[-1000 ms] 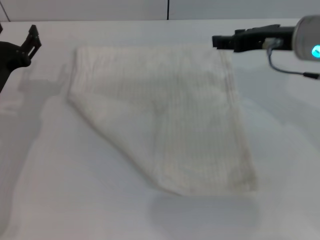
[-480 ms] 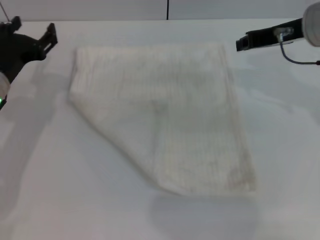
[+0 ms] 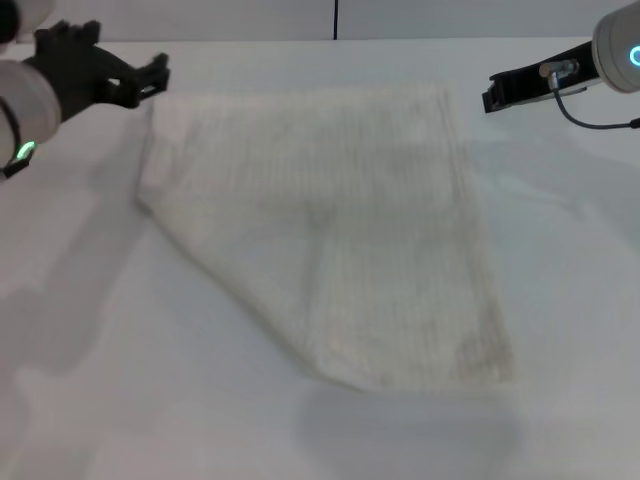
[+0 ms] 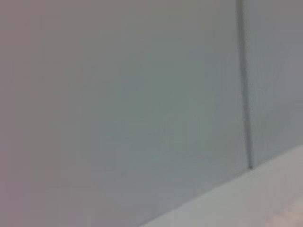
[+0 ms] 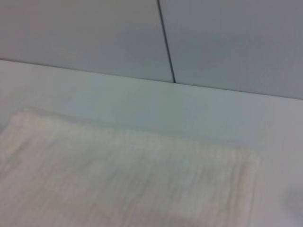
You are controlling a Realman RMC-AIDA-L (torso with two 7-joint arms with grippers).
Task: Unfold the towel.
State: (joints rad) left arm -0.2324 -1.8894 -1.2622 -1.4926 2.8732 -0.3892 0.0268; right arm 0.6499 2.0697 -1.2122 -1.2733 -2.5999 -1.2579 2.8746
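Note:
The towel (image 3: 330,230) is a cream ribbed cloth lying flat on the white table. It is folded, with a slanted fold edge running from its left corner to the near edge. It also shows in the right wrist view (image 5: 123,179). My left gripper (image 3: 150,78) is open, just above the towel's far left corner. My right gripper (image 3: 492,95) hovers to the right of the towel's far right corner, apart from it and holding nothing.
The white table (image 3: 120,380) spreads around the towel on all sides. A grey wall with a dark vertical seam (image 3: 335,18) stands behind the table's far edge. A cable (image 3: 590,122) hangs from the right arm.
My left gripper has moved right, from the table's left edge to the towel's far left corner. My right gripper has drawn back to the right, off the towel's far right corner. The towel has not moved.

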